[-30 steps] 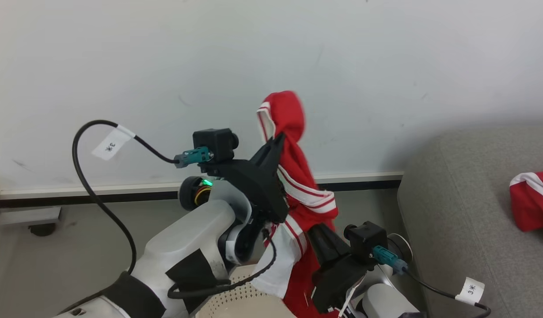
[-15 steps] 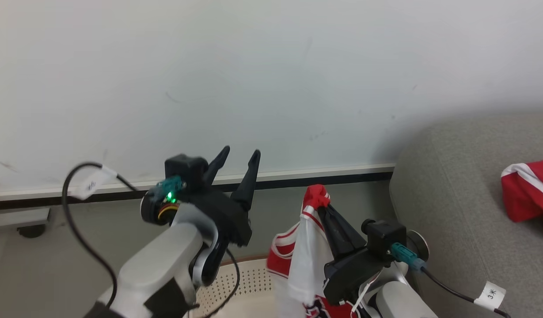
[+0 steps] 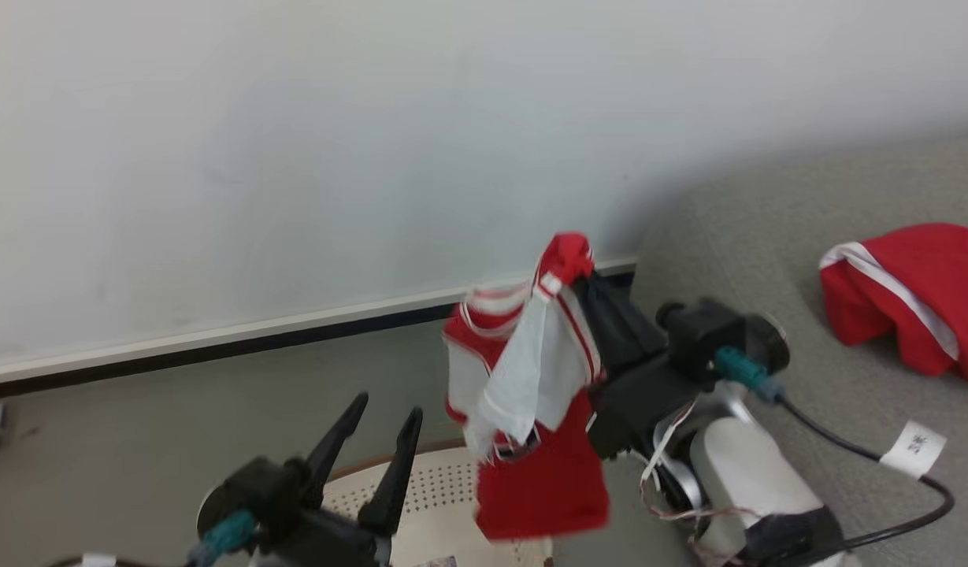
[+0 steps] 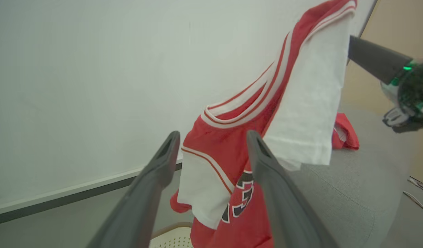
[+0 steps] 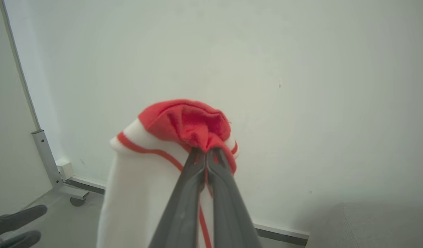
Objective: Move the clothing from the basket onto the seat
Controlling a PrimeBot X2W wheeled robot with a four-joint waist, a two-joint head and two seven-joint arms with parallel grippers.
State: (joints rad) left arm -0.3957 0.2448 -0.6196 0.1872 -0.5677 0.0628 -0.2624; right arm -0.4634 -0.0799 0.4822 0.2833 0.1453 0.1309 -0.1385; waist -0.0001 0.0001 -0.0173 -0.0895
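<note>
Head view: the clothing point(image 3: 547, 472), red and white, hangs long axis down from the right tool point(image 5: 205, 153), which is clamped on its top fold, over the right rim of the basket point(image 3: 444, 488). The left edge of the seat point(image 3: 767, 236) lies just rightward, nearer that arm. The left tool point(image 3: 387, 405) gapes empty. Basket interior mostly cut off.

The cream perforated plastic basket point(image 3: 444, 496) is cut off by the head view's bottom edge; the hanging red-and-white fabric jersey point(image 3: 543, 480) is motion-blurred there; in the left wrist view its dark printed numerals point(image 4: 245, 198) sit partly behind a left gripper point(image 4: 213, 136) finger.
</note>
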